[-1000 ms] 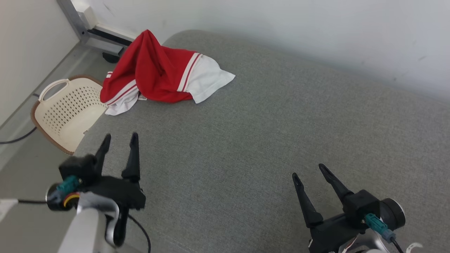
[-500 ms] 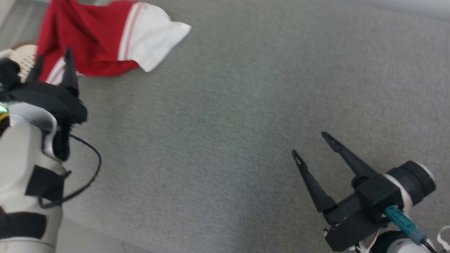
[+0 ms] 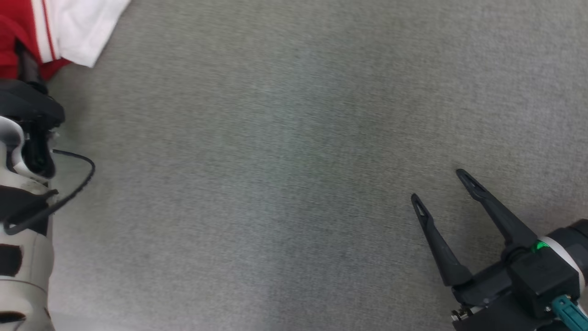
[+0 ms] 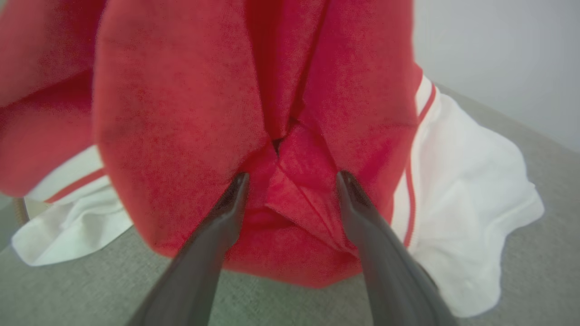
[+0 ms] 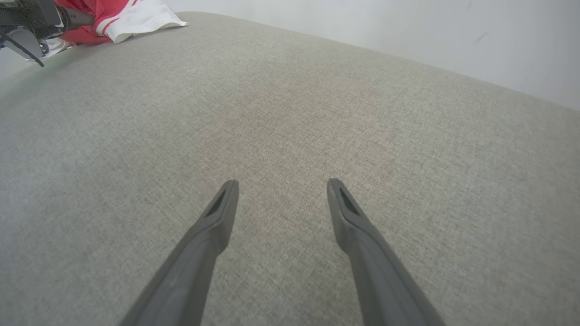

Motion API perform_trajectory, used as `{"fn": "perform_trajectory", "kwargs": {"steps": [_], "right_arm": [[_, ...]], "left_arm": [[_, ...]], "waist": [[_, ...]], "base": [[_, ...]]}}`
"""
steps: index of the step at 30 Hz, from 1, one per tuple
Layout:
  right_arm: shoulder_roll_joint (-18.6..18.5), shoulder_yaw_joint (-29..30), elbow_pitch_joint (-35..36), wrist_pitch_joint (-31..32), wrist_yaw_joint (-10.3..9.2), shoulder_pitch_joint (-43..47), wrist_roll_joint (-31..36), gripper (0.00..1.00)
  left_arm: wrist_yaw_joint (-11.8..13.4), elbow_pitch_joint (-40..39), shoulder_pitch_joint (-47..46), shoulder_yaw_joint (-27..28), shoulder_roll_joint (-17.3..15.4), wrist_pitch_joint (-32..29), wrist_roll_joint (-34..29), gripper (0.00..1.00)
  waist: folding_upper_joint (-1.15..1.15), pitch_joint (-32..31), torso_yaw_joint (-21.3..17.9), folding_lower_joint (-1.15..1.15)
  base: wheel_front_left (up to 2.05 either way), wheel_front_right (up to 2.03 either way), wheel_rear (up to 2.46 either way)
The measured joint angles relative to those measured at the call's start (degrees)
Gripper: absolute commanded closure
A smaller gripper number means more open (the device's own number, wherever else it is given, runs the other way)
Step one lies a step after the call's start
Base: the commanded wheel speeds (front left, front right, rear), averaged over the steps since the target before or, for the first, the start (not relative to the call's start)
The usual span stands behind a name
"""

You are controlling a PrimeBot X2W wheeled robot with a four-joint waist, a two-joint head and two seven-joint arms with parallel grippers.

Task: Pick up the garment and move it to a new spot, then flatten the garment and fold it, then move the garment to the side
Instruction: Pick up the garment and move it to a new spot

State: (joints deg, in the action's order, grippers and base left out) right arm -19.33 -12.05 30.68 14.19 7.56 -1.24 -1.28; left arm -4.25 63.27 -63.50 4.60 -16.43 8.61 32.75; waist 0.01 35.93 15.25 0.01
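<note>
The garment (image 4: 181, 113), red with white striped edges, lies crumpled on the grey fabric surface (image 3: 275, 161). In the head view just its corner (image 3: 73, 27) shows at the top left. My left gripper (image 4: 292, 179) is open, its fingertips right against the red cloth with a raised fold between them. One of its dark fingers (image 3: 26, 64) reaches the garment at the left edge of the head view. My right gripper (image 3: 438, 185) hangs open over bare fabric at the lower right, far from the garment (image 5: 136, 16), with nothing between its fingers (image 5: 217, 217).
A pale wall (image 5: 408, 27) runs along the far edge of the grey surface. My left arm's pale forearm and its looping black cable (image 3: 73, 184) stand along the left edge of the head view.
The head camera has swung down and to the right, so the garment slid to the top left corner. My left gripper has reached forward to the garment. The right gripper stays open.
</note>
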Motion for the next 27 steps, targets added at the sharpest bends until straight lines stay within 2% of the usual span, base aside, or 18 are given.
{"fn": "perform_trajectory", "kwargs": {"steps": [2,3,5,10,17,27], "right_arm": [[-0.12,0.58,0.64,0.00,0.00,0.93,0.32,0.00],[-0.23,0.77,1.07,0.01,0.00,1.38,0.33,0.00],[-0.33,1.20,1.60,0.03,0.00,1.68,0.38,0.00],[-0.58,0.36,1.43,-0.13,0.00,1.48,0.35,0.00],[0.31,-2.55,-2.91,-2.87,-0.01,-1.44,-1.25,0.00],[5.53,-7.19,-14.15,-10.00,0.00,-6.51,-4.10,0.00]], "left_arm": [[0.80,0.90,-0.63,0.53,-0.24,1.49,0.35,0.00],[0.96,1.48,-1.08,0.79,-0.36,1.68,0.75,0.29],[1.10,2.57,-1.73,0.65,-0.43,1.86,0.88,1.00],[1.13,4.07,-2.52,0.21,-0.55,3.47,0.64,1.00],[-0.82,5.14,-2.26,-1.23,-1.93,4.50,-0.52,1.00],[-1.81,1.58,-4.11,-5.01,-9.49,1.82,-3.69,1.00]], "waist": [[0.00,1.00,-0.99,-0.01],[0.00,1.47,-1.41,-0.01],[0.00,2.35,-2.07,-0.01],[-0.01,3.31,-2.92,-0.01],[-0.01,0.49,-3.46,-0.01],[-0.01,-8.08,-4.69,-0.02]], "base": [[0.00,0.00,0.00],[0.00,0.00,0.00],[0.00,0.00,0.00],[0.00,0.00,0.00],[0.00,0.00,0.00],[0.00,0.00,0.00]]}}
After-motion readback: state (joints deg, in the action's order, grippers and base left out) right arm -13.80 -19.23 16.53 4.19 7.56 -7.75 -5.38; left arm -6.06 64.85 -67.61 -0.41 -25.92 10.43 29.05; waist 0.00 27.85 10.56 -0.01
